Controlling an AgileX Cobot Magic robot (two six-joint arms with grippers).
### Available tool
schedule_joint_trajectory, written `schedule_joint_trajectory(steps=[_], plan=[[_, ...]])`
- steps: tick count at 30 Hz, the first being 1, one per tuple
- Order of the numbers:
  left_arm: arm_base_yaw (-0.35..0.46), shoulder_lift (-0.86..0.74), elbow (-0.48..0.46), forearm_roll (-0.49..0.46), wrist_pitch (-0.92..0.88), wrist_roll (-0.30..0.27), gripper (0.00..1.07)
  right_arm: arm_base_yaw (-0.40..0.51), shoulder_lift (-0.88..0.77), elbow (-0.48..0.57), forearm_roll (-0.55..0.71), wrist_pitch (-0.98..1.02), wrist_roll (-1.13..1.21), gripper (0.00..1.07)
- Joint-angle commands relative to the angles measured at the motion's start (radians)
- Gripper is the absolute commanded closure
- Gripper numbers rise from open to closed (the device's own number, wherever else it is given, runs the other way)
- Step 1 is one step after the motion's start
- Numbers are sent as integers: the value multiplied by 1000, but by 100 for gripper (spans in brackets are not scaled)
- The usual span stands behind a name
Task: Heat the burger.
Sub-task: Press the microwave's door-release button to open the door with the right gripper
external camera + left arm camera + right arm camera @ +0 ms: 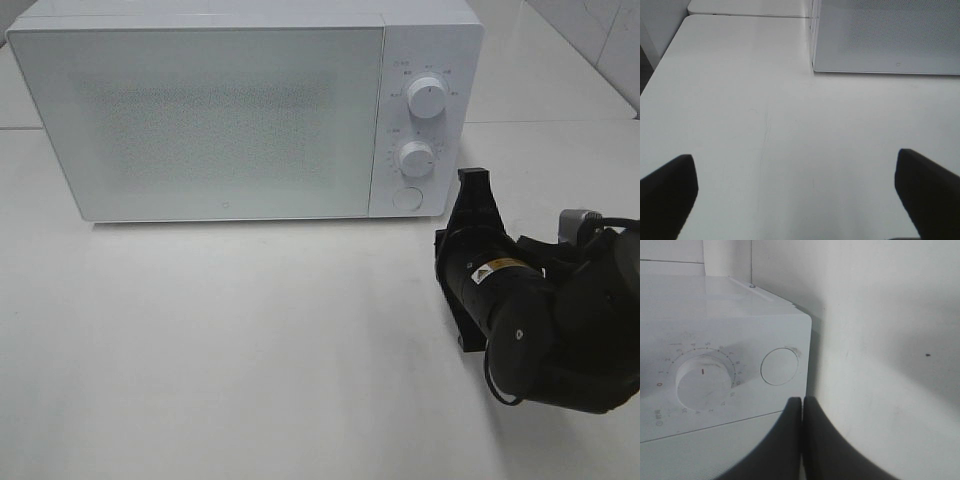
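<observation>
The burger does not show in any view. It may be behind the shut door of the microwave point(200, 120), but the dotted door panel does not let me see inside. The microwave stands at the far edge of the desk point(250, 350).

The right pincer point(802, 407) is closed, its two fingers pressed together and holding nothing. It points at the front of the microwave, just beside the round button point(779, 366) under the lower knob point(704, 385). The left pincer point(795, 172) is wide open and empty, over bare desk near the microwave's front left corner.

I think the step in hand is to press this button so that the door opens. To do it well, the closed tips should first move sideways to the middle of the button, because now they point at the corner of the panel. The push should then go straight in and be short, so the microwave does not slide. The knob should not be touched.
</observation>
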Motion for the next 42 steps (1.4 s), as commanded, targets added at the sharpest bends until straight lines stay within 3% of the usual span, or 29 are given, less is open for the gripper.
schedule_joint_trajectory(steps=[1, 14, 30, 42], plan=[[3, -15, 3, 0, -11, -5, 7, -37, 27, -43, -67, 6, 21, 107], [3, -15, 3, 0, -11, -5, 7, -137, 136, -193, -175, 73, 68, 107], [3, -15, 3, 0, -11, -5, 7, -171, 223, -320, -172, 104, 81, 107], [3, -15, 3, 0, -11, -5, 7, -182, 248, -353, -144, 89, 69, 107]])
